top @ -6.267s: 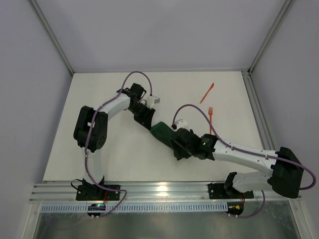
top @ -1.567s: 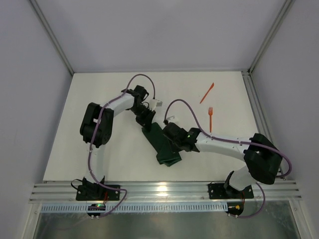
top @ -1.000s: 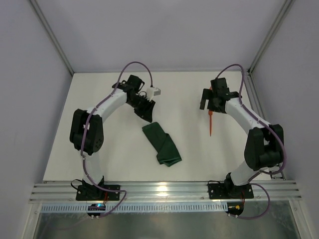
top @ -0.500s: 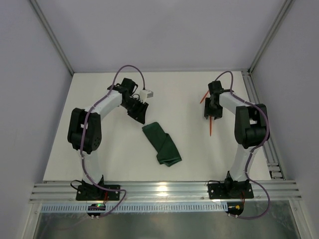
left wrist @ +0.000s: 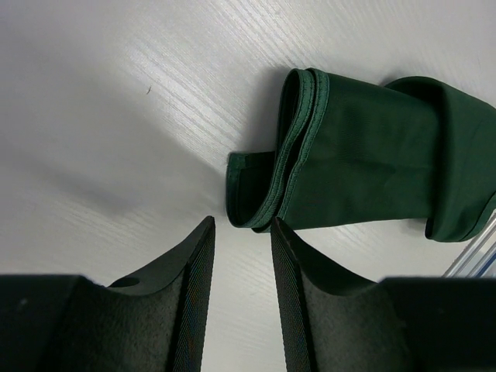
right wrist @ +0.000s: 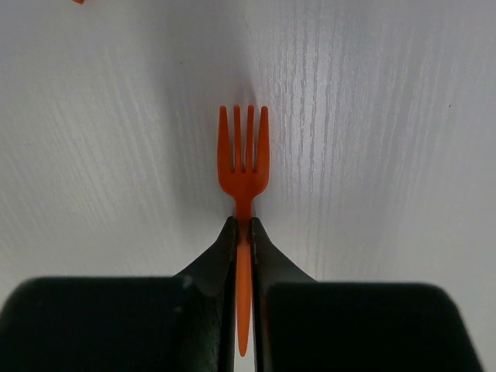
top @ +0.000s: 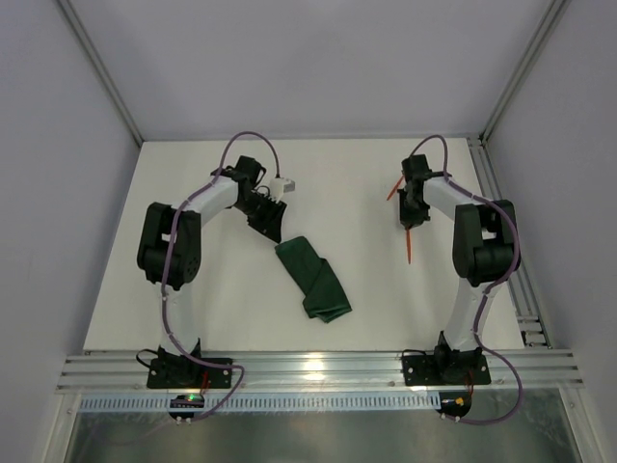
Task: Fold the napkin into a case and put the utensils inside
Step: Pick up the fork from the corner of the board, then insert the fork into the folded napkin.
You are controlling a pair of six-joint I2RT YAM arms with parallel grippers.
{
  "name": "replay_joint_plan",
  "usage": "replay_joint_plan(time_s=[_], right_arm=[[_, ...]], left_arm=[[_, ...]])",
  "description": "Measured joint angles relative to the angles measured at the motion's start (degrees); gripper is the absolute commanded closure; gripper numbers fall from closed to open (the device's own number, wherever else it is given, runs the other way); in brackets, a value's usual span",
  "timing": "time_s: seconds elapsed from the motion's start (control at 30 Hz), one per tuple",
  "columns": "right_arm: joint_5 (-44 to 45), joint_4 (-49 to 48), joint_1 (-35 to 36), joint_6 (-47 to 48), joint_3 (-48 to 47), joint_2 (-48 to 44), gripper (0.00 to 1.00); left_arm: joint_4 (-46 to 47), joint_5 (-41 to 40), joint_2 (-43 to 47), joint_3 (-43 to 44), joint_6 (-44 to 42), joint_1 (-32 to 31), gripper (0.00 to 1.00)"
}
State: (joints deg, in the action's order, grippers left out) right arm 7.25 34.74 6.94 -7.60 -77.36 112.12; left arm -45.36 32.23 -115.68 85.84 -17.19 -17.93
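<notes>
You will find no brand, label or writing that can be read on the arms, the cloth or the cutlery.

Your right gripper [right wrist: 242, 232] has its jaws pressed narrow on the handle of the orange fork [right wrist: 242, 159], tines pointing away from the wrist and lying over the white table [right wrist: 387, 116]. From above, that gripper [top: 413, 214] sits at the far right of the table, with the fork's handle [top: 410, 246] poking out toward the near edge. The second utensil, the pointed orange knife [top: 392, 191], shows only as a sliver just beside the gripper's left side (most of it is hidden by the arm), and a speck of orange at the top left corner of the right wrist view is too small to name.

Your left gripper [left wrist: 242, 229] holds nothing: its two fingers [left wrist: 195, 271] stand a narrow gap apart, with bare table between them. The dark green case [left wrist: 364, 159] lies just beyond the fingertips, its open, layered end nearest them, close but not touching as far as you can see. From above, the case [top: 312, 280] lies slantwise in the middle of the table, its far end near the left gripper [top: 269, 221] and well apart from the right gripper and the fork.
</notes>
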Motion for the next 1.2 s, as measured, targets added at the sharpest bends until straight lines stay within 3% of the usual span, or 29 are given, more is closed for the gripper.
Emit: replay_joint_plan(time_s=[0.17, 0.43, 0.57, 1.07, 1.2], right_arm=[[0.9, -0.3, 5.0, 0.3, 0.1, -3.1, 0.96], [0.8, -14.8, 32.9, -3.4, 1.6, -17.2, 0.96], [1.3, -23.0, 40.1, -5.9, 4.1, -17.6, 0.96], [4.2, -27.4, 46.1, -9.2, 8.4, -8.5, 0.96], [5.0, -26.3, 47.0, -9.2, 8.6, -8.5, 0.96]], left_arm=[[0.3, 1.5, -0.4, -0.2, 0.0, 0.5, 0.59], [0.4, 2.9, -3.4, -0.2, 0.0, 0.5, 0.57], [0.4, 3.6, -4.1, -0.2, 0.3, 0.8, 0.60], [0.2, 5.7, -5.6, -0.2, 0.3, 1.7, 0.98], [0.1, 6.0, -5.7, -0.2, 0.3, 1.7, 1.00]])
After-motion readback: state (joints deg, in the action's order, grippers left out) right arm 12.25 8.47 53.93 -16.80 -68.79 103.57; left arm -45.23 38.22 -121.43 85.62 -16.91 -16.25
